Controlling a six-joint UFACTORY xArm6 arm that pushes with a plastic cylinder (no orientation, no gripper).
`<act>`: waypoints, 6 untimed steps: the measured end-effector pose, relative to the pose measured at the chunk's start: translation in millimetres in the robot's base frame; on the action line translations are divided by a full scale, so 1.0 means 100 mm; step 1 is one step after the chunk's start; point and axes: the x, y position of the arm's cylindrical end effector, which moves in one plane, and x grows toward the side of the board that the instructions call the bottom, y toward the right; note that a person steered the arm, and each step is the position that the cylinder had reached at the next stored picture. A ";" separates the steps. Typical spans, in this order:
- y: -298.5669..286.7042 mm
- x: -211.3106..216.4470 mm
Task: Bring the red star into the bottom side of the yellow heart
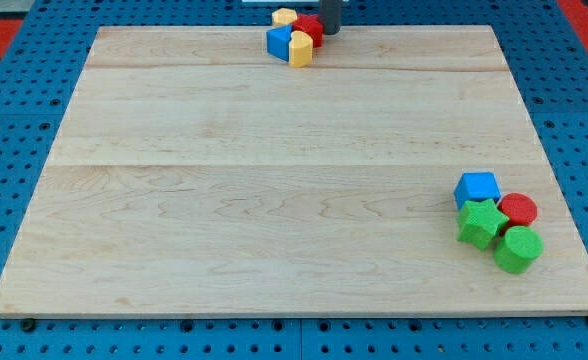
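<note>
The red star (309, 27) sits in a tight cluster at the view's top edge of the wooden board (274, 200). The yellow heart (301, 49) lies just below the red star and touches it. A blue block (278, 41) is against the heart's left side, and a second small yellow block (285, 16) is at the cluster's top left. My tip (330, 33) is at the red star's right side, right next to it or touching it. Only the rod's lower part shows; the rest is cut off by the view's top edge.
A second cluster lies at the board's lower right: a blue cube (477, 188), a red cylinder (518, 210), a green star (481, 222) and a green rounded block (518, 249). The board rests on a blue perforated surface (14, 150).
</note>
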 end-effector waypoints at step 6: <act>0.19 -0.04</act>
